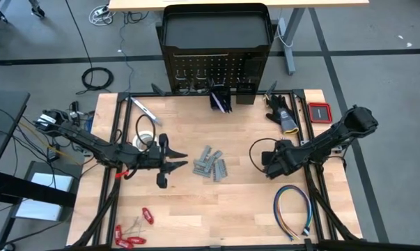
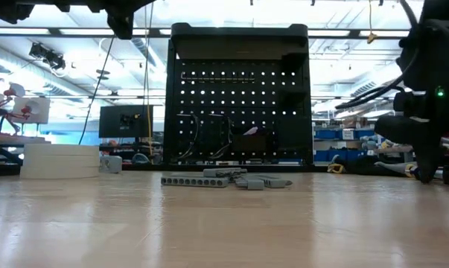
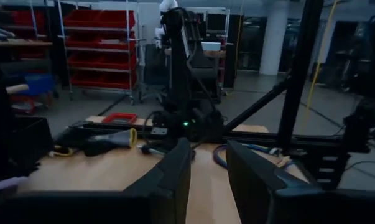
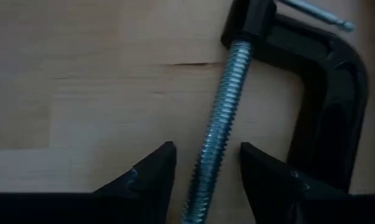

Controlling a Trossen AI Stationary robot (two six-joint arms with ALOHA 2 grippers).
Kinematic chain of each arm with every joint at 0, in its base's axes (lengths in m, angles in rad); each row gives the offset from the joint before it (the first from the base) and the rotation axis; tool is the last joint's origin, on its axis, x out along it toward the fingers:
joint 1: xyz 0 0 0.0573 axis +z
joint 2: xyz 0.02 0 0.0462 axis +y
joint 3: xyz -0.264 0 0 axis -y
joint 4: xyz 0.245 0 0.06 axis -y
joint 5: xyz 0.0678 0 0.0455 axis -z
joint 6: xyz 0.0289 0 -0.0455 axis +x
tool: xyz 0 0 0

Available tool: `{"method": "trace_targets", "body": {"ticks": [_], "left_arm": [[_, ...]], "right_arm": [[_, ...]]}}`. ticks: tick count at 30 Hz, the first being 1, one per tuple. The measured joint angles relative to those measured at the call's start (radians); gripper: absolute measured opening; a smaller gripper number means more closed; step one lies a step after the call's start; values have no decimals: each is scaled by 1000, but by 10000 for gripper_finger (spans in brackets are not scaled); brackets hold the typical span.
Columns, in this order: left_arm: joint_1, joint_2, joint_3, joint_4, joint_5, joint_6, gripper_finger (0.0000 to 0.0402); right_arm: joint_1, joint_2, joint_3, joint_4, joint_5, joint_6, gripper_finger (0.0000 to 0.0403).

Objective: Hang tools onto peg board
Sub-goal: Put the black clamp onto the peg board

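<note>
black c-clamp [image 4: 324,93] lies on the table, its screw [image 4: 218,112] between the right gripper's [image 4: 203,165] parted jaws.

- The peg board [image 1: 215,66], a black perforated panel, stands upright at the bench's far edge, with a tray-like top and two small bins at its foot.
- Grey metal pieces [image 1: 210,166] lie heaped, flat, in front of the peg board.
- A black C-clamp [image 4: 324,106] with a silver threaded screw lies flat, right of the grey pieces.
- White tape rolls [image 2: 60,161] sit stacked left of them.
- Red-handled hand tools [image 1: 131,236] lie nearest the bench's front-left corner.
</note>
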Motion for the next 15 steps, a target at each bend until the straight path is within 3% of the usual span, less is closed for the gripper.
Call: {"method": "trace_targets", "body": {"ticks": [12,15], "left_arm": [[0,0,0,-10,-24,13,108],[0,0,0,-17,-24,6,108]], "right_arm": [[-5,1,-13,40,50,-45,67],[-5,1,-14,51,61,-102,55]]}}
